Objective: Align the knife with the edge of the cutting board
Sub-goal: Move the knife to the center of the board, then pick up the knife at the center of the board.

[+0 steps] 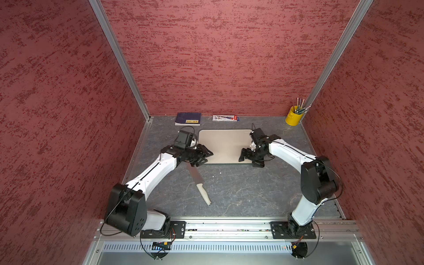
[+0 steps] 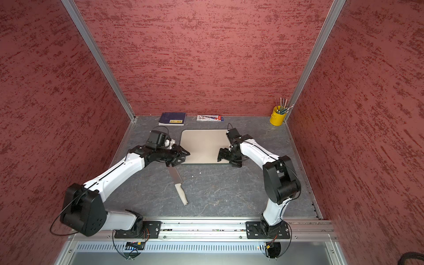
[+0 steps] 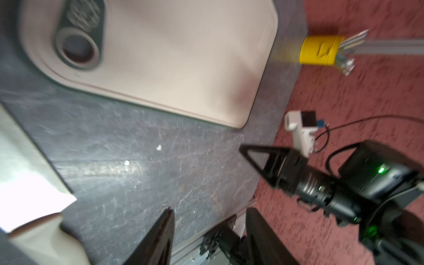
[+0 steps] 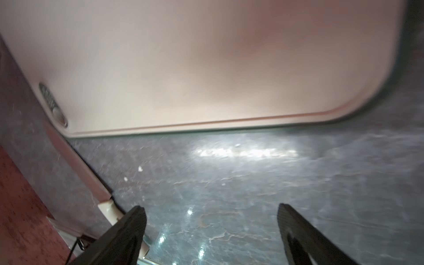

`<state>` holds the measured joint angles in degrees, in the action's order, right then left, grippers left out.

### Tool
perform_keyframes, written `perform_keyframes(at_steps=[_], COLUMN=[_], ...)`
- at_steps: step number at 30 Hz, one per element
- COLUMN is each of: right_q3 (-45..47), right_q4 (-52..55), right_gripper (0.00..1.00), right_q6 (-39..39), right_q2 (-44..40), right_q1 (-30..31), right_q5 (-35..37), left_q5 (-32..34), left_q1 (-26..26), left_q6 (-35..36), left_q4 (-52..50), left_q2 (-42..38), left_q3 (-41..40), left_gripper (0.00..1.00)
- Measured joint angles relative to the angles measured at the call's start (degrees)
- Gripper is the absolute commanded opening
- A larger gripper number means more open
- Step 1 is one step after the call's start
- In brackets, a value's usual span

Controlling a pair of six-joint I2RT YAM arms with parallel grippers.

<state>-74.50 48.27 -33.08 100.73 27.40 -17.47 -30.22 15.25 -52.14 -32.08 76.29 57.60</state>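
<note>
Found the knife [image 1: 199,183] on the table [image 1: 241,190], slanted, tip by the cutting board [image 1: 226,146] corner. Saw left gripper [image 1: 204,158] a little apart, right gripper [image 1: 242,155] wide apart, both empty. Needed a slow sideways push on the handle [image 1: 204,195].

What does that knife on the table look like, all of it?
The knife has a broad shiny grey blade and a pale beige rounded handle. It lies flat on the dark grey table, slanted, blade toward the near corner of the cutting board, not parallel to its edge. The left gripper, open, hides the blade's tip in both top views.
</note>
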Motion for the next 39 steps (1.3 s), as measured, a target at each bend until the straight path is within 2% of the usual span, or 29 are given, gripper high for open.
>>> perform_keyframes(at_steps=[5, 8, 12, 18, 26, 30, 36, 39], right_q3=[-2.6, -7.3, -16.5, -25.9, -30.4, -30.4, -34.3, -34.6], right_q4=[-0.6, -0.3, 0.3, 2.2, 8.1, 10.7, 14.1, 14.5], right_gripper=[0.94, 0.94, 0.94, 0.94, 0.88, 0.78, 0.71, 0.62], right_q6=[1.0, 1.2, 2.4, 4.8, 6.8, 7.2, 7.7, 7.8], right_q2=[1.3, 5.8, 14.1, 21.7, 26.8, 28.9, 31.6, 31.8], right_q1=[14.9, 22.5, 30.1, 37.7, 40.3, 40.7, 41.0, 41.2], right_q5=[3.5, 5.8, 8.4, 10.4, 15.7, 18.3, 20.2, 21.0], left_q5=[5.5, 8.3, 9.5, 9.3, 9.5, 9.0, 8.4, 8.3], left_q1=[-19.2, -27.0, -34.2, -36.5, -40.0, -41.8, -42.3, -42.4], left_q6=[3.3, 5.7, 7.7, 10.4, 15.3, 17.3, 18.7, 19.1], left_q4=[-6.4, -9.6, -11.0, -10.9, -11.6, -11.6, -11.4, -11.4], left_q2=[-6.6, -6.6, -5.4, -4.1, -3.6, -2.0, -2.4, -3.4], left_q3=[-3.7, -7.5, -11.9, -13.5, -13.5, -13.5, -14.2, -14.5], left_gripper=[0.54, 0.53, 0.54, 0.54, 0.54, 0.53, 0.54, 0.54])
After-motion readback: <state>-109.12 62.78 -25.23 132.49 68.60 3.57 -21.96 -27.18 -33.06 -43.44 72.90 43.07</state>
